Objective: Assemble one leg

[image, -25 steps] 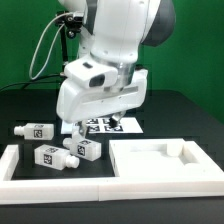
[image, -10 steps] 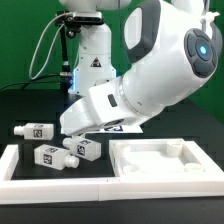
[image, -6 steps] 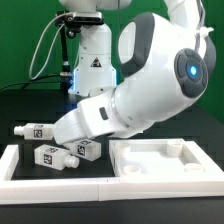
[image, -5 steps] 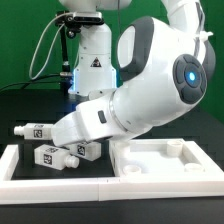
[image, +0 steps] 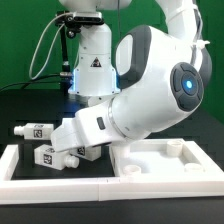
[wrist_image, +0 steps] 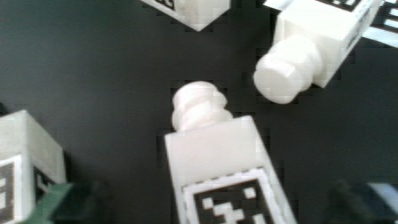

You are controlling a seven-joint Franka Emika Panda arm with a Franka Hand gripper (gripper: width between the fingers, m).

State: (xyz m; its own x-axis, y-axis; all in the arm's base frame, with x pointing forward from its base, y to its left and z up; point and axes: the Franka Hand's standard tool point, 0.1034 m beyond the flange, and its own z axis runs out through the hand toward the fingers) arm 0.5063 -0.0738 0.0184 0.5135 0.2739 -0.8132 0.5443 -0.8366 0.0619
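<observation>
Several white legs with black-and-white tags lie at the exterior view's left: one at the far left (image: 35, 131), one nearer the front (image: 50, 157), and one (image: 90, 153) half hidden under my hand. My gripper (image: 76, 150) is low over this group. In the wrist view a leg (wrist_image: 217, 150) lies between my open fingers (wrist_image: 68, 200), peg end pointing away, tag up; the jaws stand wide on either side and do not touch it. Other legs lie beside it (wrist_image: 302, 55) (wrist_image: 22, 150).
The large flat white panel (image: 165, 158) with a raised rim lies at the exterior view's right, close to my arm. A white border rail (image: 20, 172) runs along the front and left of the legs. The robot base (image: 92, 60) stands behind.
My arm has swung toward the exterior view's left and come down over the legs. The gripper now straddles one leg. The legs have not moved.
</observation>
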